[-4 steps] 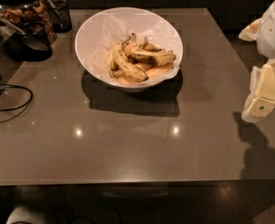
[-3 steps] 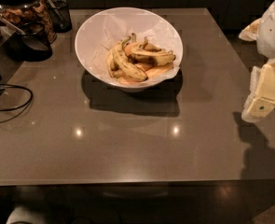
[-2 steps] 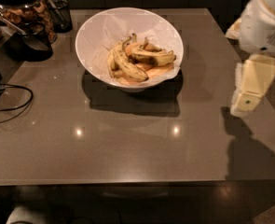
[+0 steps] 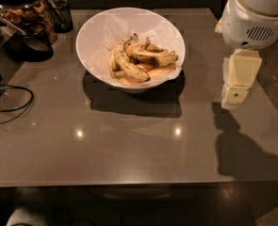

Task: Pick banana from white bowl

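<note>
And the arm has swung in! A moment ago it hung out past the worktop's [image 4: 129, 149] right edge; now the gripper [image 4: 233, 97] hovers over the right-hand side of the surface, throwing a dark shadow on it just below and in front. That looks like the approach getting under way, with the reach and the grasp both still to come. Whether the gripper is open or closed, I cannot tell from here; it hangs as one pale block under the white arm housing and holds nothing. The banana [image 4: 152, 58], the plump one with the dark end, lies in the bowl [image 4: 96, 27], to the left of the gripper as the camera sees it, a little further back, and well apart from it. It rests on the crinkled paper, touching the slim banana [image 4: 128, 66], which lies just beyond it on the side away from the gripper. Now the count: one bowl, one gripper, and in the pile at least three bananas, maybe four, since they overlap too much to be sure. Far beyond the bowl from the gripper, at the back corner, stand two jars [image 4: 20, 6], a mesh cup [image 4: 61, 15] and a black pot [image 4: 32, 44], and one cable [image 4: 11, 105] loops on that far side.
</note>
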### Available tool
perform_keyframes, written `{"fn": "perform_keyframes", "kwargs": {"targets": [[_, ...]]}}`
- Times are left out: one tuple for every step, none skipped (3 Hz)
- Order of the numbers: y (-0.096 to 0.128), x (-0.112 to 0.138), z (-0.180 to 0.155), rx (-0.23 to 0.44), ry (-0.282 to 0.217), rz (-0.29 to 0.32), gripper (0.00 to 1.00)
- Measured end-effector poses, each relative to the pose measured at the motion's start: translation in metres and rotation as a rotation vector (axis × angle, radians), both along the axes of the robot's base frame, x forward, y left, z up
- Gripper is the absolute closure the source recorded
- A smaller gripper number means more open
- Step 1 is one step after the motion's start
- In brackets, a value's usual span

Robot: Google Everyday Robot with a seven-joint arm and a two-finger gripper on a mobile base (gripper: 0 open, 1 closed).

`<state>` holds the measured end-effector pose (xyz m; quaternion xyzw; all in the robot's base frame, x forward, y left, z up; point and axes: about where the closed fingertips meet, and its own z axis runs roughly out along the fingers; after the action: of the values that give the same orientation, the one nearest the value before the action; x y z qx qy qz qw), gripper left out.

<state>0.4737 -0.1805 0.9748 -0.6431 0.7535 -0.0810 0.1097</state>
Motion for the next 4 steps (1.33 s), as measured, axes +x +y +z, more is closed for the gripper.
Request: {"fn": "perform_keyframes", "kwargs": {"targets": [[0.003, 0.009, 0.008, 0.068, -0.005, -0.020, 0.00], [0.011, 0.023, 0.022, 0.118, -0.012, -0.024, 0.05], [0.021, 0.038, 0.030, 0.150, 0.002, -0.021, 0.12], [0.030, 0.055, 0.030, 0.160, 0.019, -0.021, 0.18]]}}
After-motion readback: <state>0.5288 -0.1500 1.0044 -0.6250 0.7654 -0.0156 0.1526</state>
